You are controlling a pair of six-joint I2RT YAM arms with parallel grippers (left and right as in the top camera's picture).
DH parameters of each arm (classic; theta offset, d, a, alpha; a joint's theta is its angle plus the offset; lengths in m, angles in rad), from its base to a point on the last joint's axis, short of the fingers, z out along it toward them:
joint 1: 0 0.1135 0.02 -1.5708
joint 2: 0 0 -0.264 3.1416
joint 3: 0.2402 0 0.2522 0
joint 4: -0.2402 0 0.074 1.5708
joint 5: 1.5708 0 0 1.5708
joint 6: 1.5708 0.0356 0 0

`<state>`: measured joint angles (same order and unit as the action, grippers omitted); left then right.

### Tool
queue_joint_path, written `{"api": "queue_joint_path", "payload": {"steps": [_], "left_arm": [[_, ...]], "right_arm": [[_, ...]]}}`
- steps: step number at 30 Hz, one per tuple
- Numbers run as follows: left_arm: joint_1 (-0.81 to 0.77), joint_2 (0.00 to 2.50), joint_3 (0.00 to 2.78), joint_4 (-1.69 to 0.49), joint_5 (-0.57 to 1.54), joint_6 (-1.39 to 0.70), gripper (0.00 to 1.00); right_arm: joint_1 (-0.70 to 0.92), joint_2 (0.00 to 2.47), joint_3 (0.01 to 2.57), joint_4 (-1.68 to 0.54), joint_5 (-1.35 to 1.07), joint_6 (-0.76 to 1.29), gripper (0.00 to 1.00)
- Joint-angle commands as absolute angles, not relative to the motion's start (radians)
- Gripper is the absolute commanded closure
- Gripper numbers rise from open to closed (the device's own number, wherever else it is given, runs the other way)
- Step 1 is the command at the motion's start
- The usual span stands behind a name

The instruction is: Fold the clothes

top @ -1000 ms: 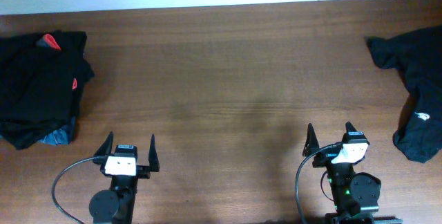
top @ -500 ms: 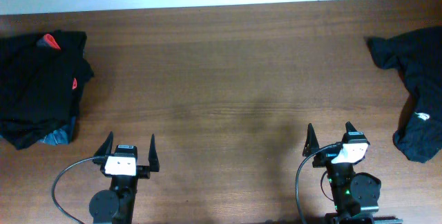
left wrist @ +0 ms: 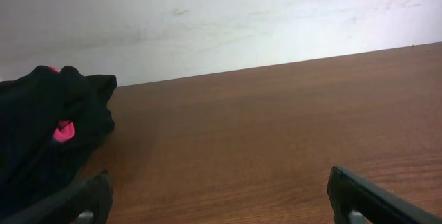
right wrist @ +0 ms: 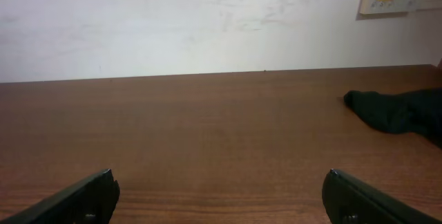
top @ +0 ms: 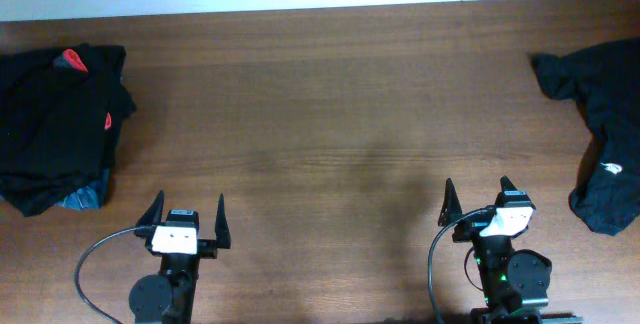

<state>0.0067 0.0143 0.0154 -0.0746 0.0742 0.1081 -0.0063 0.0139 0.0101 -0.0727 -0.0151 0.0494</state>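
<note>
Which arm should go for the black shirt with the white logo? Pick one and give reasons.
Right. The black shirt lies crumpled at the table's right edge, just beyond the open right pincer. The open left pincer sits far across the table, beside a separate dark pile.

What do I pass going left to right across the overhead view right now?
Stack of dark clothes with red marks → left gripper, open → right gripper, open → loose black garment with white logo at the right edge.
</note>
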Motion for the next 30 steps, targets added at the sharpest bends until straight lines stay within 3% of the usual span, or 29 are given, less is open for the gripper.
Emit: {"api": "queue_joint_path", "payload": {"steps": [1,18,24,30], "left_arm": [[0.002,0.005,0.009,-0.076,0.071,0.095,0.01],[0.002,0.005,0.009,-0.068,0.093,0.093,0.01],[0.002,0.007,0.014,-0.072,0.09,-0.062,0.01],[0.003,0.019,0.063,-0.075,0.09,-0.064,0.01]], "right_arm": [[-0.014,0.006,0.006,-0.078,-0.018,0.054,0.01],[-0.014,0.006,0.008,-0.078,-0.017,0.069,0.01],[-0.014,0.011,0.078,-0.131,0.039,0.069,0.01],[-0.014,0.091,0.195,-0.202,0.074,0.069,0.01]]}}
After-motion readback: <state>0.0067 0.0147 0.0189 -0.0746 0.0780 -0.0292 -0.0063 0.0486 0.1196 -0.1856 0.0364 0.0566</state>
